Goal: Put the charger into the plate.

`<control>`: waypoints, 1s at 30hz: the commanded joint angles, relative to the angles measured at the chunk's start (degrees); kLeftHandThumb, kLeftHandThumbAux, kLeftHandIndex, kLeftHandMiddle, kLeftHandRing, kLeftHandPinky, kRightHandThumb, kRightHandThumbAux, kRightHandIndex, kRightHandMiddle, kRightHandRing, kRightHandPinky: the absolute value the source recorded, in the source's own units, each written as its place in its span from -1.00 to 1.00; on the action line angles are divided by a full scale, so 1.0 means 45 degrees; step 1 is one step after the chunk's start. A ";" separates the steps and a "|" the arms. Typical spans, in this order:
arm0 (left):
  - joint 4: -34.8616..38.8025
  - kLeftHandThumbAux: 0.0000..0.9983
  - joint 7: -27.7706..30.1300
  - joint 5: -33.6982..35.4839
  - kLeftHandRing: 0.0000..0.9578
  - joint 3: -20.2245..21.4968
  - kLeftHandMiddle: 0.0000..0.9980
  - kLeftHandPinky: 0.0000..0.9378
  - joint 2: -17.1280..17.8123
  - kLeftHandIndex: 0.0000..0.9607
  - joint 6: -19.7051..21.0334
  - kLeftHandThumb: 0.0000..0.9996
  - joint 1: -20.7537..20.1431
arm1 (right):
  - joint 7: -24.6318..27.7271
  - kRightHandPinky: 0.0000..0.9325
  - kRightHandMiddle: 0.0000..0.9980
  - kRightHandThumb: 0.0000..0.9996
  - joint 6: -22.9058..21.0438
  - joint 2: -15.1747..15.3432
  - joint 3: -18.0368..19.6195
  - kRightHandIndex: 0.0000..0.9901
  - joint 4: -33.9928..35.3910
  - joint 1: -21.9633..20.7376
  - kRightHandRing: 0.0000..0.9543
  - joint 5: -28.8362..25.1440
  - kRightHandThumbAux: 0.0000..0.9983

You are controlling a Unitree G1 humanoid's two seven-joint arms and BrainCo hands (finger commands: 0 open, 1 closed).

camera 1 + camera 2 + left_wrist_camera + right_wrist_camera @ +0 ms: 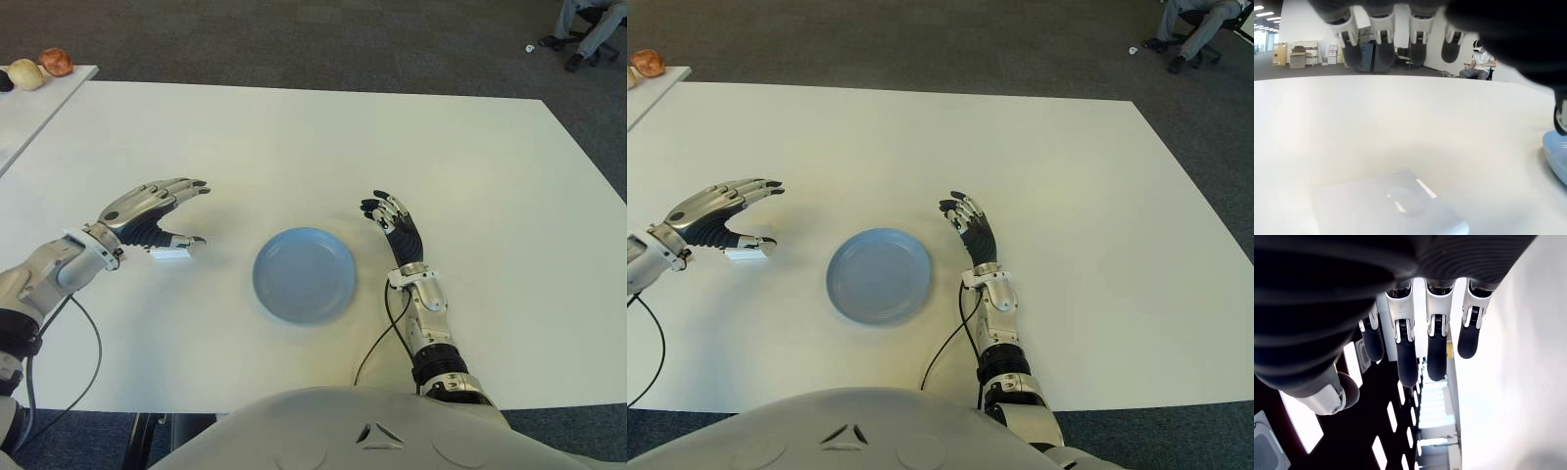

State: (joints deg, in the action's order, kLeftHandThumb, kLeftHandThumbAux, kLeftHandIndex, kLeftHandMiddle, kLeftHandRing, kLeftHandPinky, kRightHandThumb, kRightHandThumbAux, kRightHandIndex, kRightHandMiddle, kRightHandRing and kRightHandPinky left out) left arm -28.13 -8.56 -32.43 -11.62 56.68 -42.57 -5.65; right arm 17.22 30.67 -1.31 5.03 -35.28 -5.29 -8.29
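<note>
Table (294, 137) — one, white, wide, carrying the items below.

Plate (305, 274) — one, round, pale blue, nothing in it, lying flat between the two hands.

Charger (169, 254) — one, small white block, lying on the table to the left of the plate and apart from it. It sits just beneath the left hand's thumb; whether the thumb touches it cannot be told. In the left wrist view it shows as a blurred pale slab close to the camera. No brand, label or writing can be read on it.

Left hand (152, 213) — one, hovering over the charger, fingers (181, 186) stretched out and parted from the thumb, holding nothing.

Right hand (393, 223) — one, just to the right of the plate, fingers (1407, 362) extended and relaxed, holding nothing.

Second table (39, 108) — one, white, at the far left, only a corner showing.

Round objects (41, 69) — two plainly seen on that second table, one pale yellow and one reddish brown; a dark third thing shows only at the picture's edge.

Person (588, 29) — one, seated at the far right on the grey carpet (323, 44); only legs and shoes show in the eye views.
</note>
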 commanded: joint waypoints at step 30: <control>-0.6205 -0.46 -0.4707 -0.4289 -1.00 -0.2377 -1.00 -1.00 -0.0718 -1.00 -0.1970 -0.41 -0.2011 | 0.0353 -0.51 -0.31 -1.00 -0.0522 0.0206 0.0164 -0.58 -0.0906 0.0644 -0.40 -0.0235 0.19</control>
State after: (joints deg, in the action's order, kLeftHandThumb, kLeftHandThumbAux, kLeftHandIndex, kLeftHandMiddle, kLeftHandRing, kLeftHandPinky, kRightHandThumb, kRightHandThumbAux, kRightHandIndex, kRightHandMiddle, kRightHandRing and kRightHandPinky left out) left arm -54.37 -28.34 -50.02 -20.45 54.23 -51.27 -13.78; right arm 18.75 30.82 -0.73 5.23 -35.98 -5.77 -8.70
